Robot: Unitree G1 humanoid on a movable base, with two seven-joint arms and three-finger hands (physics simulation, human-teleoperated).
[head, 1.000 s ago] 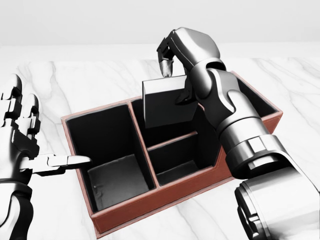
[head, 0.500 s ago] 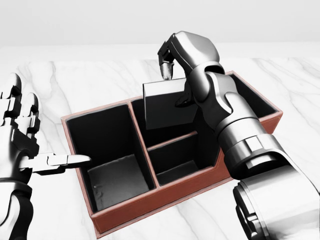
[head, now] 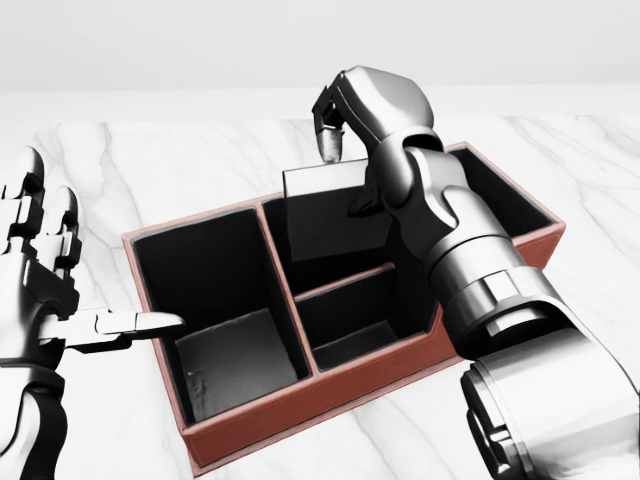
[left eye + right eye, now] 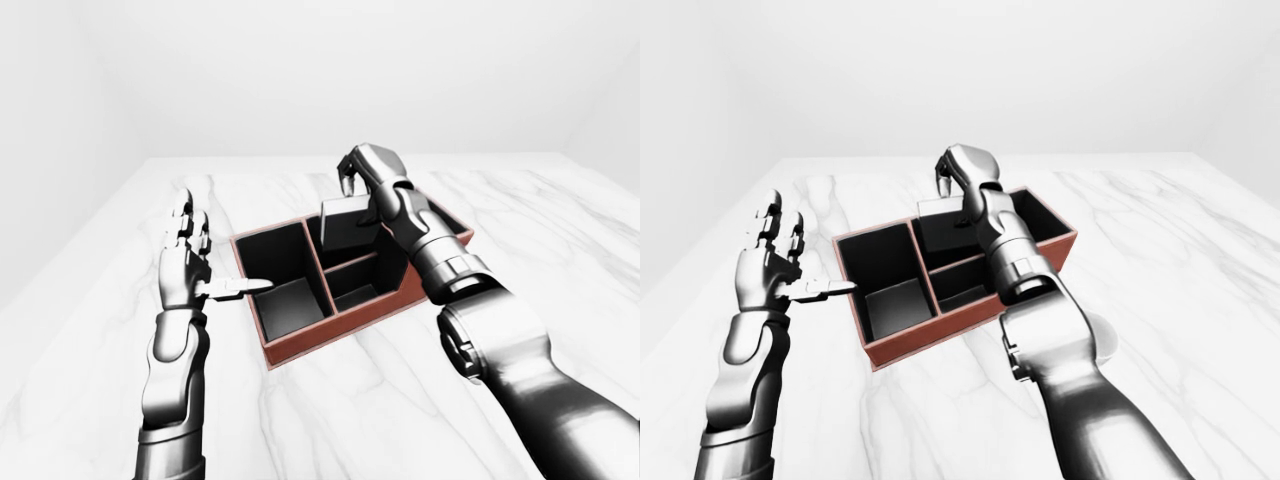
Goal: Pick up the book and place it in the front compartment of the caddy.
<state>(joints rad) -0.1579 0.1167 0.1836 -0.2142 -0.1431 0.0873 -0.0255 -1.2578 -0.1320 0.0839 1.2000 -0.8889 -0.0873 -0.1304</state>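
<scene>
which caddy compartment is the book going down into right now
The upper middle compartment, just above the short divider in the head view. The book, held by the right hand, dips into it; the large left compartment and lower middle compartment hold nothing.

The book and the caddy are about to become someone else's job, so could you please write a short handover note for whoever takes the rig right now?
Right hand: shut on the book, holding it upright by its top edge.
Left hand: open, holding nothing, one finger pointing at the left wall of the caddy.
Book: lower part already inside the upper middle compartment, top edge above the rim. Whether it touches the bottom cannot be told.
Caddy: on the marble table; the other compartments in view hold nothing.
Done: book picked up and brought into the caddy.
Left: check this is the back compartment, lower, release, withdraw.
</scene>
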